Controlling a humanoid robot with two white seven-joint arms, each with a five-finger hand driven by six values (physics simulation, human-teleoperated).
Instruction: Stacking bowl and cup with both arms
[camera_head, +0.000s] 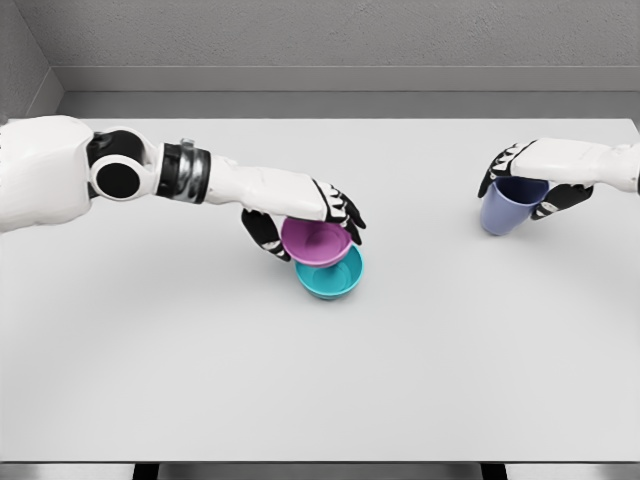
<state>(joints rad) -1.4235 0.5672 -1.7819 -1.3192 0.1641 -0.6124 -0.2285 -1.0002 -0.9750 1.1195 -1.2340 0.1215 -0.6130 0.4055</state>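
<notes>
We've got the left robot hand (305, 222) gripping the pink bowl (316, 243), held above the teal bowl (331, 277) to nest; right robot hand (530, 188) grips the blue cup (506, 208), staged next.

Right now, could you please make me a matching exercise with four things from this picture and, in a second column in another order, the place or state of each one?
Things:
1. pink bowl
2. teal bowl
3. blue cup
4. table

Places or states:
A. held by the right hand, far right
B. white, bearing everything
C. gripped by the left hand, held above another bowl
D. underneath, partly covered by another bowl

Pairs: 1-C, 2-D, 3-A, 4-B
</notes>
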